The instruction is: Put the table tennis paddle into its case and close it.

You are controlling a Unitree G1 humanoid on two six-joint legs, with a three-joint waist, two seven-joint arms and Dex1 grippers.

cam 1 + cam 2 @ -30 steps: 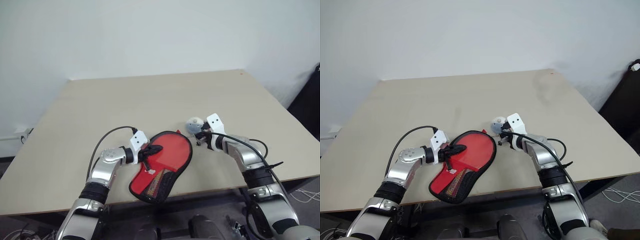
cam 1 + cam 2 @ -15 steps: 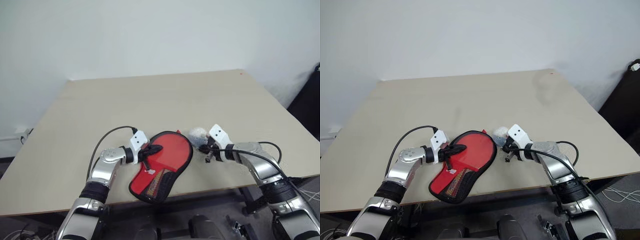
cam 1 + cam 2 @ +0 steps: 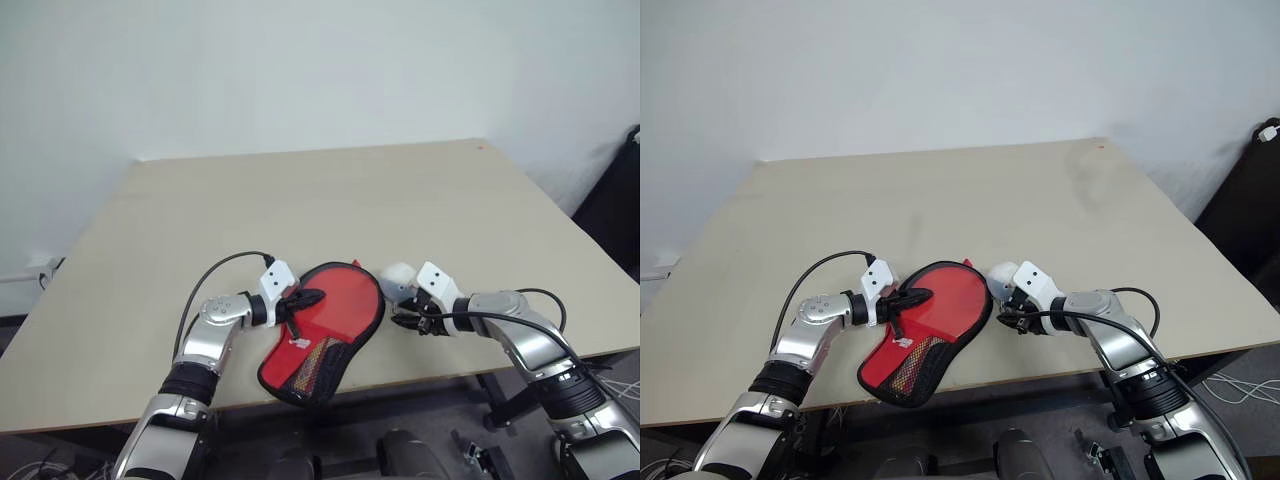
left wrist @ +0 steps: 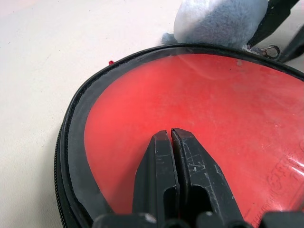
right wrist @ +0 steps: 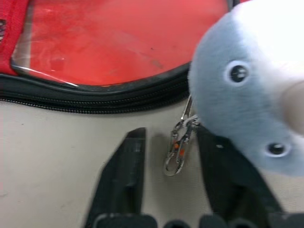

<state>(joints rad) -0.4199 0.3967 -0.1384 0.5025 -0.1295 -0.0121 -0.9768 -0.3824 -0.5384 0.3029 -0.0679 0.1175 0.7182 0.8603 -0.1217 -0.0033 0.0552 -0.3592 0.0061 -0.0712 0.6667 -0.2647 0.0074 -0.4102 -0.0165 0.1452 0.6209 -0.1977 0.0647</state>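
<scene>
On the beige bench (image 3: 330, 190), near its front edge, lies the case (image 3: 325, 335), red with black trim, its round end toward the middle of the bench and its mesh-panelled narrow end poking out over the front edge. The red rubber face of the table tennis paddle (image 4: 199, 118) shows through the clear window of the round end, ringed by the black zip edge, so the paddle sits in the case and the case is zipped shut.

The left tool (image 3: 305, 298) reaches in from the left, its two black fingers (image 4: 164, 175) pressed tight together with no gap, lying flat on the red face and gripping nothing.

Over on the right, the right tool (image 5: 175, 190) points at the case's round edge from the other side. Its fingers stand apart, nothing clamped between them; a small metal clasp (image 5: 179, 149) dangles in the gap, just off the zip edge. That clasp hangs from a whitish-blue fluffy ball (image 3: 1002, 274) with little dark eyes, touching the case's rim and crowding one finger of the right tool.
</scene>
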